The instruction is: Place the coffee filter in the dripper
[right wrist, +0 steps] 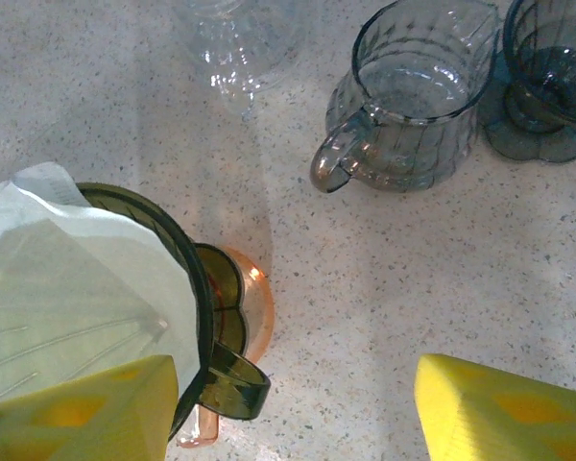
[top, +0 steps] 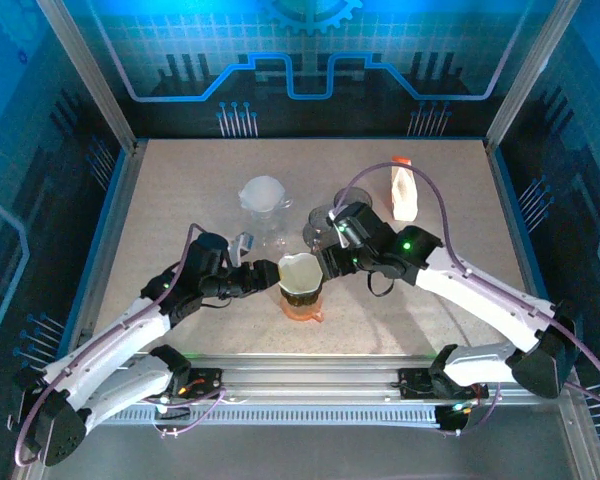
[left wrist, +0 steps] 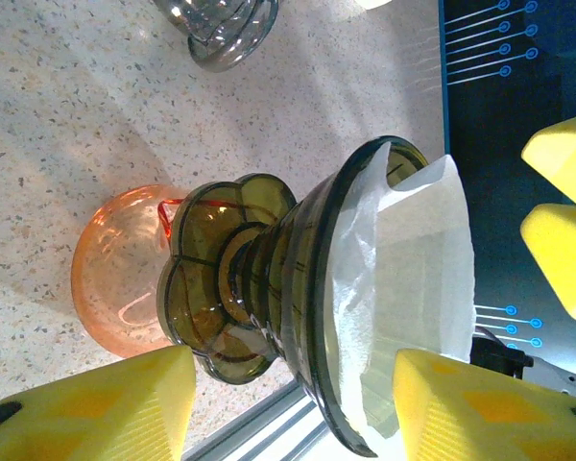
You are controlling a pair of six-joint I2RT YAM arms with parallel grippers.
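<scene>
Since the coffee filter (left wrist: 413, 250) looks like thin, soft paper in the dripper (left wrist: 269, 269), pinch its top edge gently; the left end effector (left wrist: 293, 384) and right end effector (right wrist: 293, 384) are spread.

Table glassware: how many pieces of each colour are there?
Olive green: 1, the dripper
Orange: 1, the cup under it
Grey: 2, a pitcher and a second dripper
Clear: 2, a jug and a third dripper
Total: 6

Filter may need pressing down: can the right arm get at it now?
Probably yes: the right gripper, jaws open, sits right beside the dripper, and nothing covers the filter.
</scene>
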